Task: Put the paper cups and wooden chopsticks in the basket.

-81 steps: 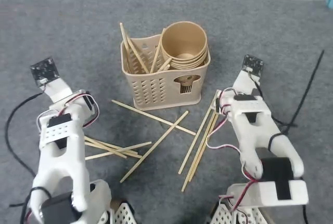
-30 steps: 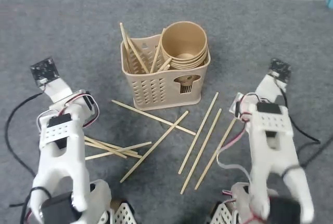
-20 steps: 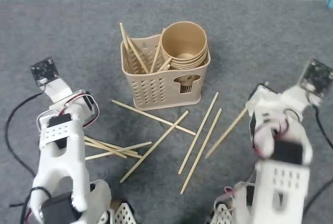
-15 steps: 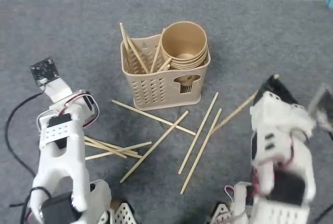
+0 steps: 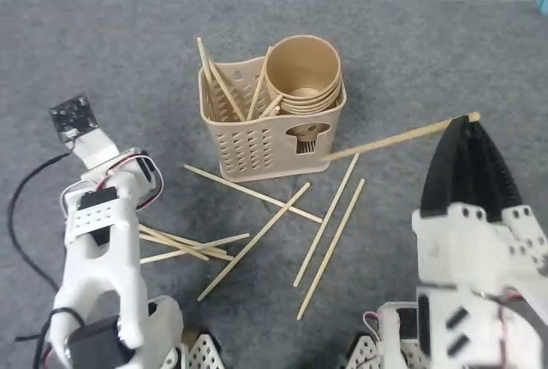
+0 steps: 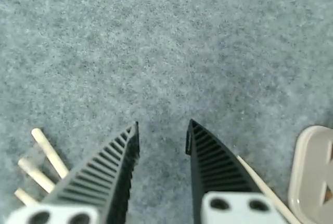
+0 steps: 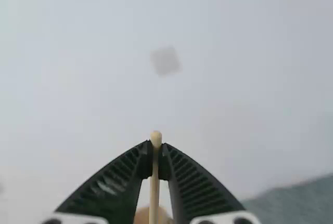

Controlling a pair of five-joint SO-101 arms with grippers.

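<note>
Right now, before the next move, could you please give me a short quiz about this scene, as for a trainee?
1. True or false: the right gripper is shut on a chopstick.
2. Where are the paper cups? A) stacked inside the basket; B) beside it; C) under it.
3. Fill in: the fingers of the left gripper are ____ (open or shut).

Key: 1 true; 2 A; 3 open.

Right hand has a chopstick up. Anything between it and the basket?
Nothing visible blocks it. The chopstick in the right hand points at the basket wall; the cups fill the nearer side.
</note>
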